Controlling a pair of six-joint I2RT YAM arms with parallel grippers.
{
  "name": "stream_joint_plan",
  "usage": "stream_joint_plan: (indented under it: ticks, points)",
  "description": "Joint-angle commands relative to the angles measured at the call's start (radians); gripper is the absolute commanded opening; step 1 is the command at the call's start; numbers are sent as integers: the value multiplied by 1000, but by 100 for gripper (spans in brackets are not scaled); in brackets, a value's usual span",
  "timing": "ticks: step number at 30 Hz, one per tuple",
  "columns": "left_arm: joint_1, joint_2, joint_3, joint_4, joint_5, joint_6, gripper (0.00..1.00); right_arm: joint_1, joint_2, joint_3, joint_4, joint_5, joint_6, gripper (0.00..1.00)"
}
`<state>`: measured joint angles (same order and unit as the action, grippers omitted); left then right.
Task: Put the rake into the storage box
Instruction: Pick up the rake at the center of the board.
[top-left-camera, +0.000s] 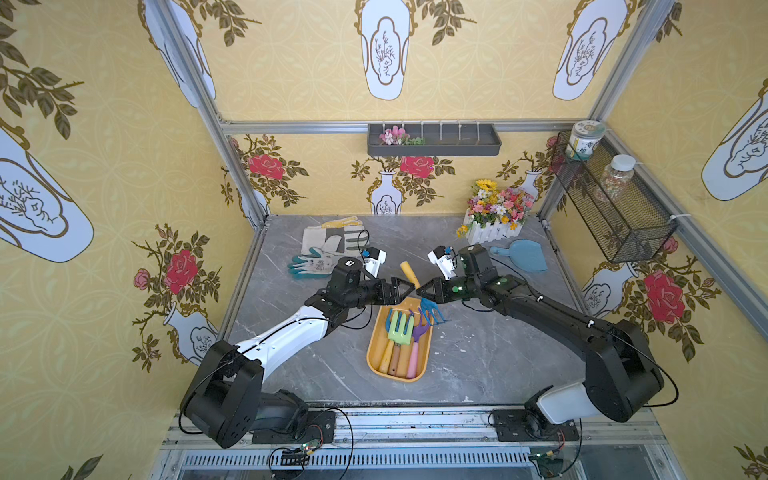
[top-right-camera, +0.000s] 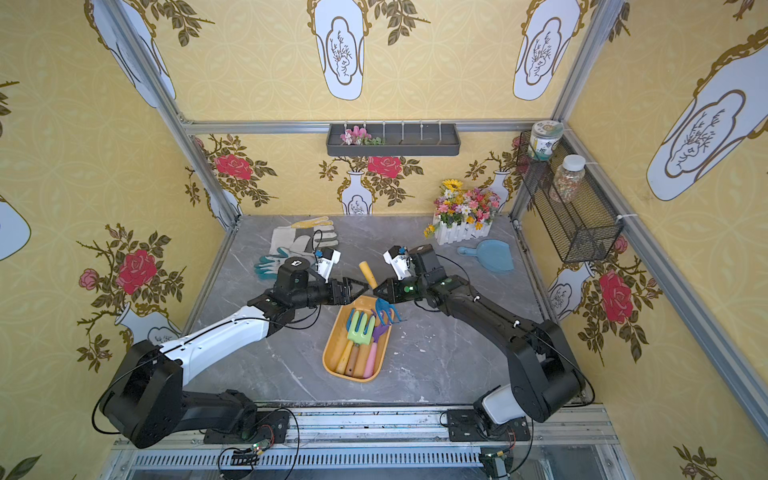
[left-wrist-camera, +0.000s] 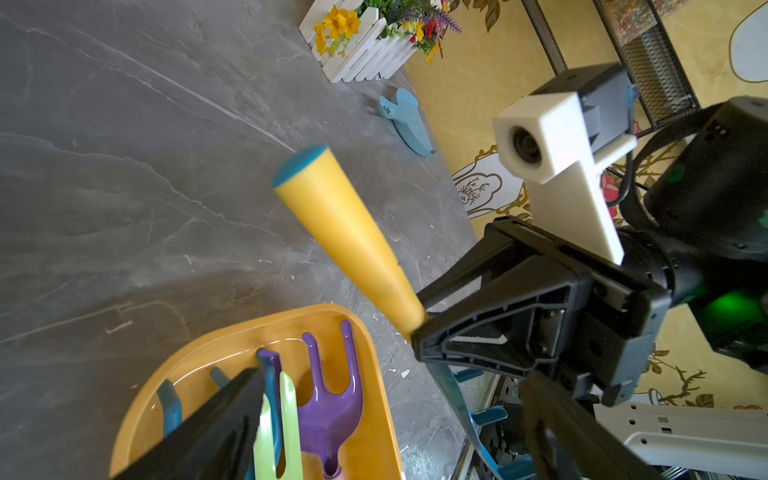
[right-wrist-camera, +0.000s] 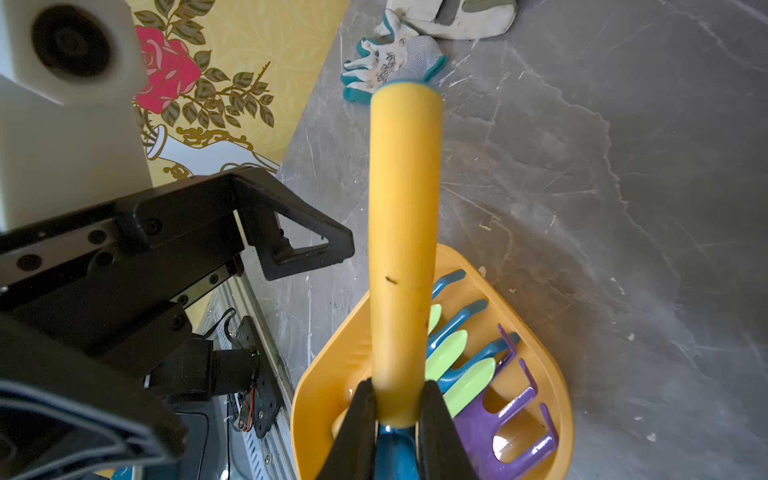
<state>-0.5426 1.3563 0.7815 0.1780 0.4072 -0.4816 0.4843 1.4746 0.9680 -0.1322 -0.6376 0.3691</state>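
Note:
The rake has a yellow handle (top-left-camera: 409, 272) (top-right-camera: 368, 272) and a blue tined head (top-left-camera: 432, 311). It hangs tilted over the far end of the yellow-orange storage box (top-left-camera: 371, 353) (top-right-camera: 328, 353), handle pointing up and away. My right gripper (top-left-camera: 420, 291) (right-wrist-camera: 397, 399) is shut on the handle's lower end, where it meets the blue neck. My left gripper (top-left-camera: 409, 292) (left-wrist-camera: 395, 376) stands open just beside the handle (left-wrist-camera: 345, 224), not touching it. The box (left-wrist-camera: 249, 328) (right-wrist-camera: 552, 365) holds green, purple and blue hand tools.
Work gloves (top-left-camera: 328, 249) lie at the back left of the grey table. A white planter of flowers (top-left-camera: 494, 216) and a blue dustpan (top-left-camera: 525, 255) sit at the back right. A dark trough (top-left-camera: 434, 141) and a wire basket (top-left-camera: 611, 199) hang on the walls.

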Motion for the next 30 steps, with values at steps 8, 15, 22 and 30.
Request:
stream_joint_plan:
  ticks: [8, 15, 22, 30]
  points:
    - [1, 70, 46, -27, -39, 40, 100, 60, 27, 22, 24, -155, -26, 0]
    - [1, 128, 64, -11, -42, 43, 28, 80, -9, 5, 46, -160, -5, 0]
    - [1, 138, 53, -32, -38, 37, 0, 82, -45, 16, 8, -93, 5, 18]
    - [1, 79, 67, -71, -103, 28, 0, 83, -77, 38, -15, 69, 25, 71]
